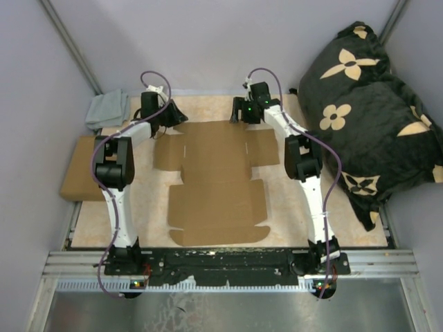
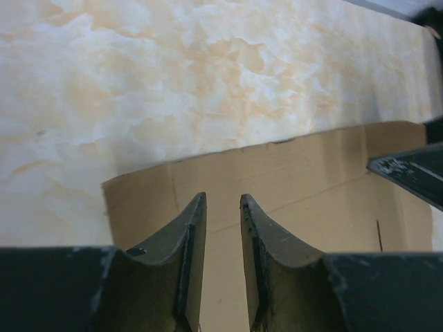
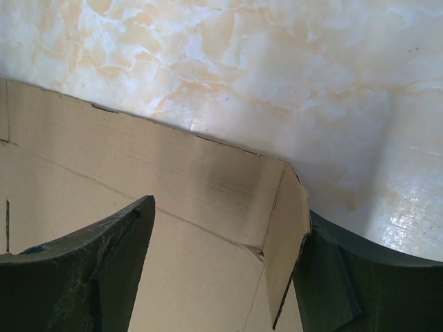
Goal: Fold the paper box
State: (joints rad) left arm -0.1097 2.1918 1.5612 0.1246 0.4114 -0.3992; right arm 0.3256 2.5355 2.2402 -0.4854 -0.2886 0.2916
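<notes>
The paper box [image 1: 214, 183] lay flat and open in the middle of the counter [image 1: 291, 200]. It was a thin brown sheet with flaps on its sides. Its far edge reached up near the far edge of the counter, and its rounded near flap lay close to the near edge.

Both arms reached out to the far edge of the sheet. The left hand [image 2: 222, 200] was over the far left corner of the sheet. Its two fingers [image 2: 190, 242] had only a small gap between them, and nothing was in that gap. It held nothing.

The right hand [image 3: 228, 207] was at the far right corner of the sheet. It was open wide and held nothing. A small flap [image 3: 284, 235] at that corner stood up and leaned on the inside of one finger [image 3: 346, 277]. The other finger was well apart from it, over the flat sheet.

A grey cloth [image 1: 106, 111] lay in the far left corner of the counter. A plain brown box [image 1: 79, 178] sat at the left edge. A big black pillow [image 1: 360, 104] with tan flowers lay along the right edge.
</notes>
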